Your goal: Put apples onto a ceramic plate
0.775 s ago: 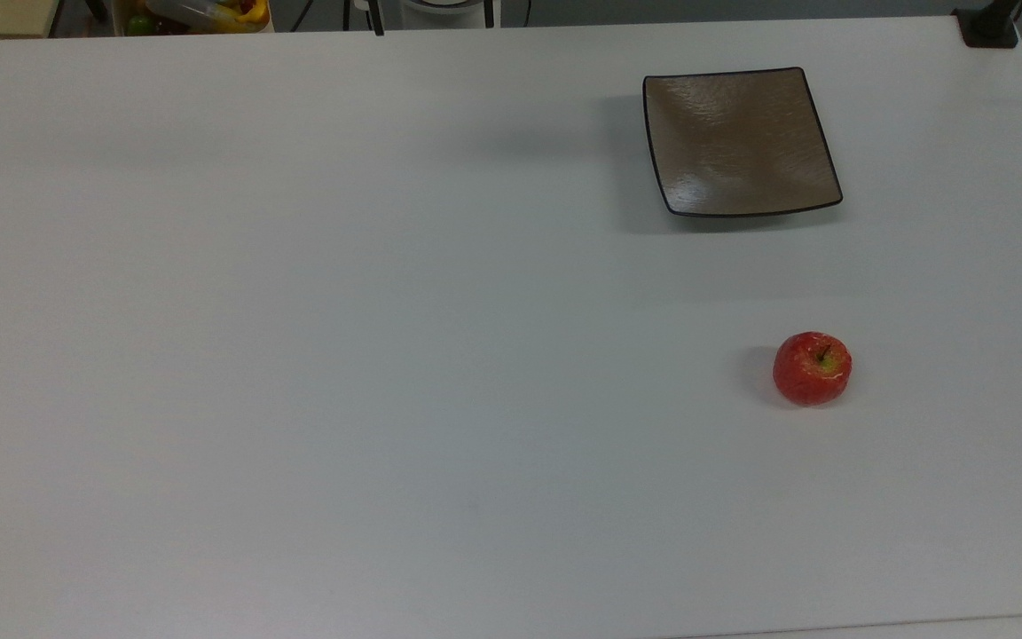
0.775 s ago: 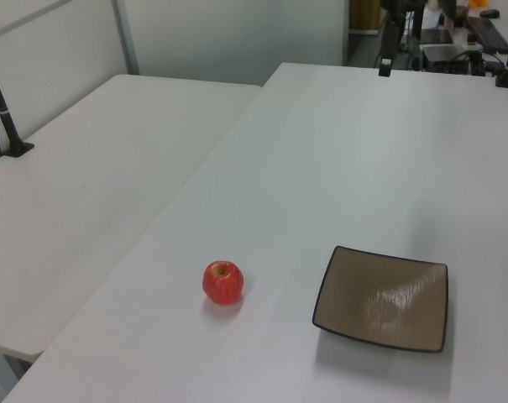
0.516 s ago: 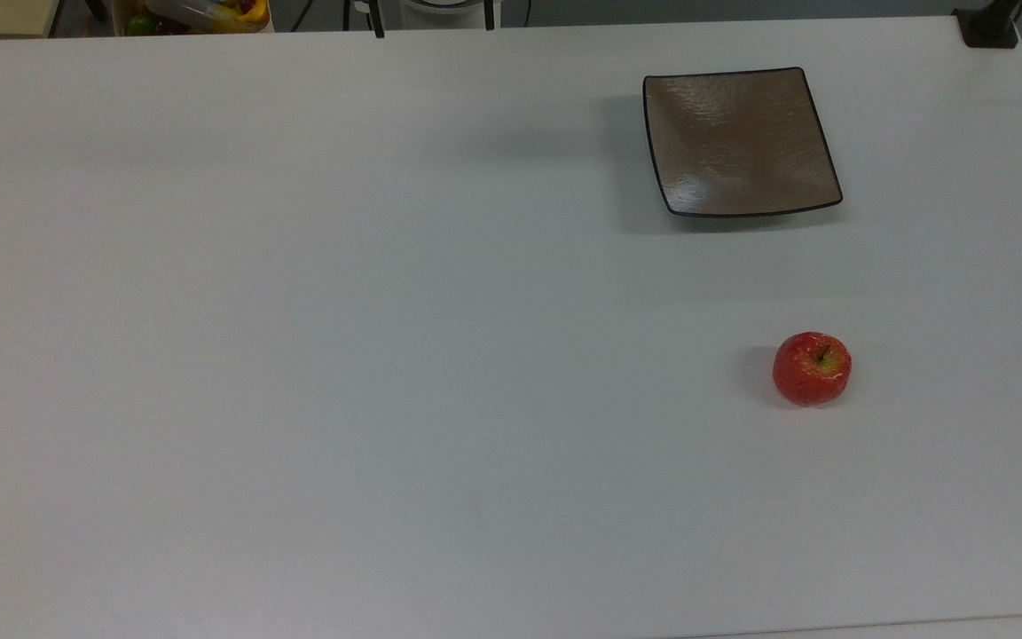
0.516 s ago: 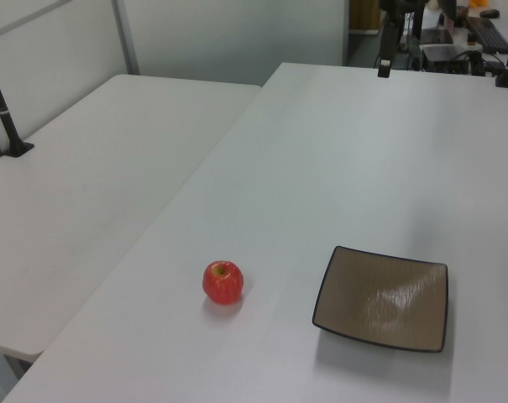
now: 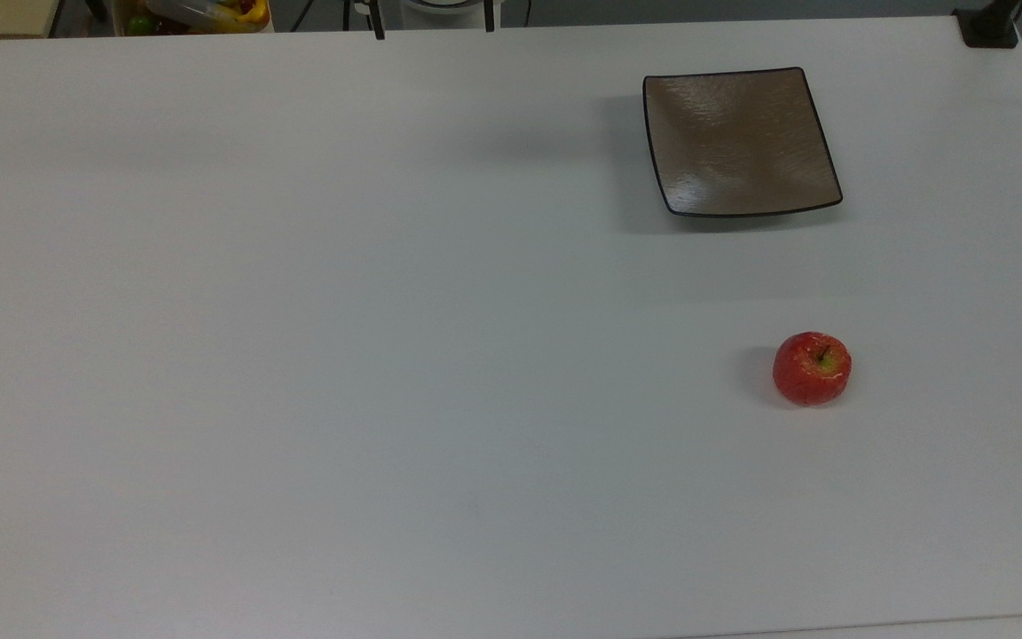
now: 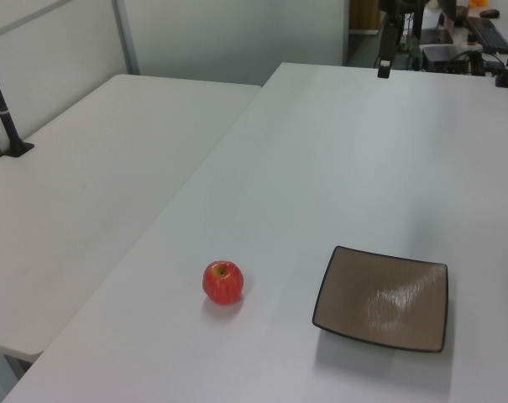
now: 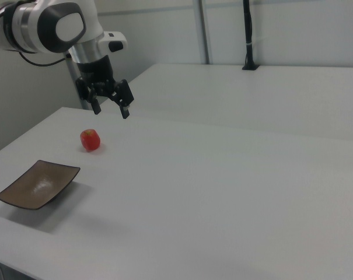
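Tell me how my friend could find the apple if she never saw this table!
Look at the big white table. In the top view, find the square brown plate near the far right corner, then come down toward the near edge. The apple sits there alone, apart from the plate: small, round and red, with a yellow-green patch around its stem.

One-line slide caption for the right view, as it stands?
Panda gripper open in the air above the white table, red apple beside an empty brown square plate.
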Controlling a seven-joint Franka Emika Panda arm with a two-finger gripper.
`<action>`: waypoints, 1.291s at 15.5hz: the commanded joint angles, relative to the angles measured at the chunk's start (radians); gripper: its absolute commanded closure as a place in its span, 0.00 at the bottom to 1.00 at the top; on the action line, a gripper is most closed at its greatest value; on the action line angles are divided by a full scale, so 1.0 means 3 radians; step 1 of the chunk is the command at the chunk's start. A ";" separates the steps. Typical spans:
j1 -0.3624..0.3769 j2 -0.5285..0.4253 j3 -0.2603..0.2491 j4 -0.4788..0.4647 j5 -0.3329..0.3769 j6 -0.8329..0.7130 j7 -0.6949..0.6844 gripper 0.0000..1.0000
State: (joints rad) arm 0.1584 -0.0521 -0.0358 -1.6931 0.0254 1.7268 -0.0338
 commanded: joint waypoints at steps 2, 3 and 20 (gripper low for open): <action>0.0029 0.0015 -0.0029 -0.0032 0.0069 0.0083 -0.0051 0.00; 0.0034 0.0015 -0.0029 -0.0032 0.0069 0.0073 -0.0046 0.00; 0.0939 0.1298 0.0037 0.1098 0.0079 0.0782 0.0516 0.00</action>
State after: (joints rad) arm 0.3869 0.2608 -0.0191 -1.4152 0.0308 1.8567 0.0561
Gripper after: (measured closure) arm 0.000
